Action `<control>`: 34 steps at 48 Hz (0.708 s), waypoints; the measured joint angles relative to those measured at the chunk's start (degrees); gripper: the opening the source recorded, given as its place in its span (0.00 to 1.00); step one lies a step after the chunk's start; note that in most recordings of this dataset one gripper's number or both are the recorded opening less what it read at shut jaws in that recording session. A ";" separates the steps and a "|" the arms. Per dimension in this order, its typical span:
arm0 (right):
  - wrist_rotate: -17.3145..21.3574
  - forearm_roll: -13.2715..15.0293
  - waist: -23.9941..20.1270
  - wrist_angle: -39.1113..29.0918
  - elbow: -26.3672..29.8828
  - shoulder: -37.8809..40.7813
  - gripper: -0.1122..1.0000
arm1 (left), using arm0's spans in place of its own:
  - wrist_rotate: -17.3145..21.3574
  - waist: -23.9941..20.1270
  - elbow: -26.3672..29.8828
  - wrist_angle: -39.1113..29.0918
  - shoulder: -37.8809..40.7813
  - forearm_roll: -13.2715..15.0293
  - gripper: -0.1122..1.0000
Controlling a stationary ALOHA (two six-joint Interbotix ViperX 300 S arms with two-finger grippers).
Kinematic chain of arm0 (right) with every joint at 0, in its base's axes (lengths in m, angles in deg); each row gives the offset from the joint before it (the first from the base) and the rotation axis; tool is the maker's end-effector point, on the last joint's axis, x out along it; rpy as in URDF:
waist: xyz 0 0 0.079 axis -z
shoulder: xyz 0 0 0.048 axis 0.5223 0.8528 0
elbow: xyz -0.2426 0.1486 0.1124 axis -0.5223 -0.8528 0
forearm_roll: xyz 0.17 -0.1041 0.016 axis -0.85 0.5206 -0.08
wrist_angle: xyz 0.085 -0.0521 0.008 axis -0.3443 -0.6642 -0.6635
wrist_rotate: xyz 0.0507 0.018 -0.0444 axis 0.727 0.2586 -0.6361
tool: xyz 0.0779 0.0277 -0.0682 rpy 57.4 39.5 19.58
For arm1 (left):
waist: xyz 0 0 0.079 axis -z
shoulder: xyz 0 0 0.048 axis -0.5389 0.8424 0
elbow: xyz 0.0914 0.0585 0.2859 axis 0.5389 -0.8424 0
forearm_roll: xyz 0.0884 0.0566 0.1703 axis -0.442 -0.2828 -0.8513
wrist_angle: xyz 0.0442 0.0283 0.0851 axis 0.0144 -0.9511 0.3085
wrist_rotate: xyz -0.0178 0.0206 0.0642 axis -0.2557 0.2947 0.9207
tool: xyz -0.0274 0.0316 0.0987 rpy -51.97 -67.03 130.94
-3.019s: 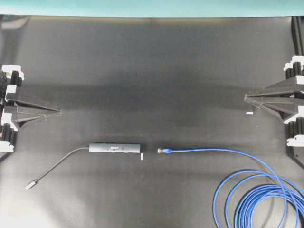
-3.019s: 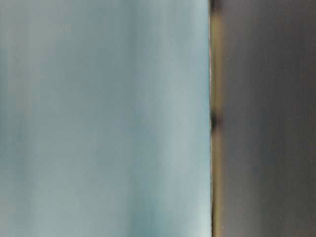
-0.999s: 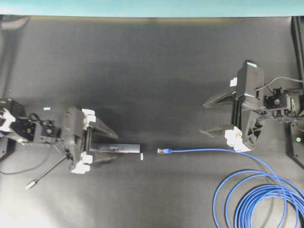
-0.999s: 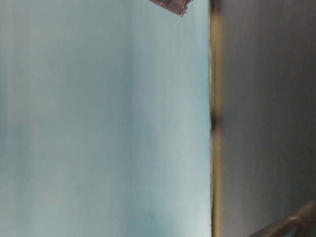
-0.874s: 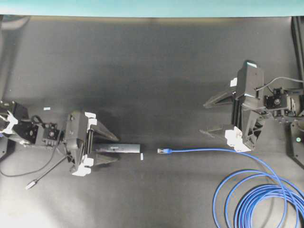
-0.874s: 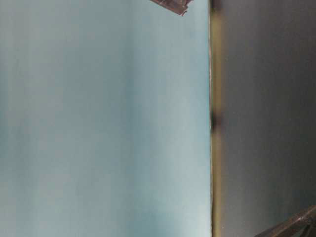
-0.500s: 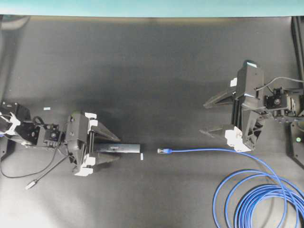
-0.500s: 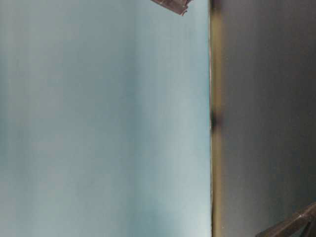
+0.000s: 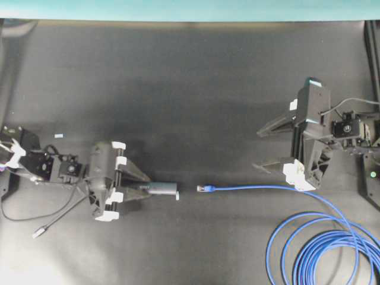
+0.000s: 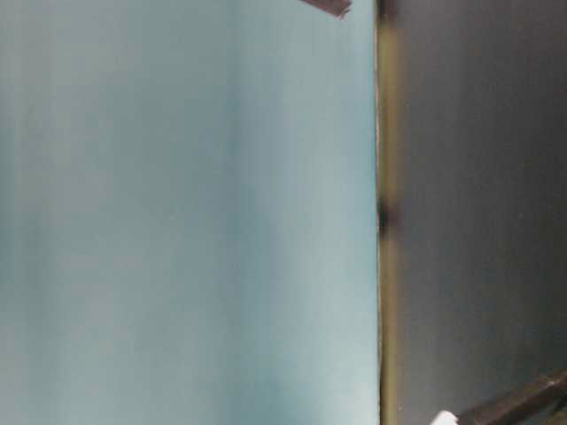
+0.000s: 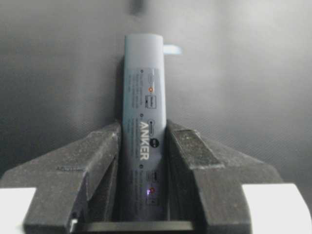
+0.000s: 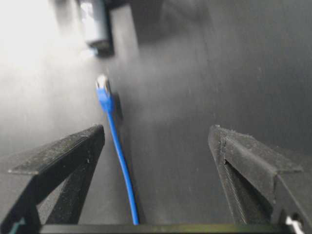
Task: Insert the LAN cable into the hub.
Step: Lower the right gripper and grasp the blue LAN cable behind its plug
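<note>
The hub (image 9: 161, 189), a slim dark-grey bar, lies at centre left, and its right end pokes out of my left gripper (image 9: 144, 186). In the left wrist view both fingers press the sides of the hub (image 11: 144, 87), so the left gripper (image 11: 143, 127) is shut on it. The LAN cable (image 9: 267, 188) is bright blue; its plug (image 9: 205, 188) lies just right of the hub's end with a small gap. My right gripper (image 9: 257, 149) hovers open above the cable's straight run. In the right wrist view the cable (image 12: 118, 151) passes near the left finger, untouched by the right gripper (image 12: 156, 134).
The cable's loose loops (image 9: 320, 249) fill the front right corner. The hub's thin grey cord ends in a silver plug (image 9: 38, 232) at front left. A white tape mark (image 9: 177, 195) sits at the hub's right end. A smaller tape mark (image 9: 58, 135) lies far left.
My left gripper slid right along the hub and its jaws, nearly shut at first, now stand wider apart against the hub's sides. The right gripper came down and opened wide.
</note>
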 measured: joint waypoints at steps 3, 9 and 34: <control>0.00 -0.09 -0.09 1.58 -0.70 0.62 0.85 | 0.26 0.00 0.88 -4.57 -2.64 0.00 0.35; 0.00 -0.09 -1.93 6.24 -2.55 3.34 0.85 | 0.70 -0.44 2.29 -11.34 -8.44 0.00 0.35; -0.18 0.18 -3.69 19.95 2.20 25.75 0.83 | 0.09 -0.97 3.69 -28.83 -21.18 0.00 0.35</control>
